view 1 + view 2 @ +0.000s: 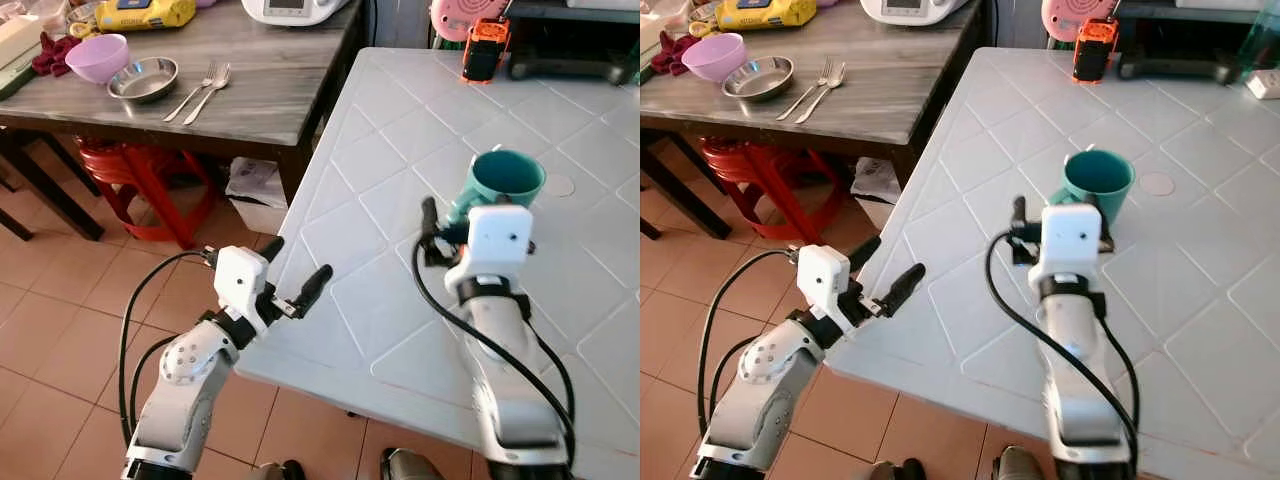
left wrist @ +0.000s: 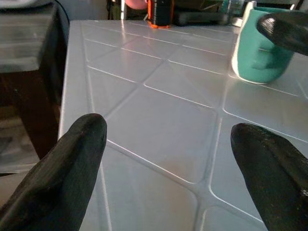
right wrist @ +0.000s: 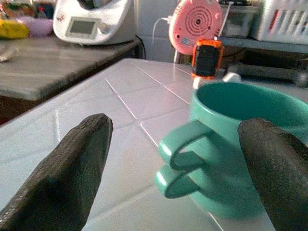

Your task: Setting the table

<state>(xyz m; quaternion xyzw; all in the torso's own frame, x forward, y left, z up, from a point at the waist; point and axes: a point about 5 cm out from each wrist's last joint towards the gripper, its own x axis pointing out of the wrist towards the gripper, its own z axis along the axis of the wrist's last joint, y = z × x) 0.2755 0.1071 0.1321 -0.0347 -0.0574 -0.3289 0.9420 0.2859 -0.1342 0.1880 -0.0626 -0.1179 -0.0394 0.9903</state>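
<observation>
1. Teal mug (image 1: 1097,183) stands upright on the white table (image 1: 1200,290), its handle turned toward our right gripper (image 3: 175,159); the mug sits just ahead of those jaws, which we hold wide apart, gripping nothing.
2. Our left gripper (image 1: 297,272) hovers at the table's near edge; its jaws are spread and empty, the mug well off to one side beyond them.
3. Past the jaws, on the wooden table (image 1: 270,90), lie two forks (image 1: 200,92), a steel bowl (image 1: 144,79) and a purple bowl (image 1: 97,57).
</observation>
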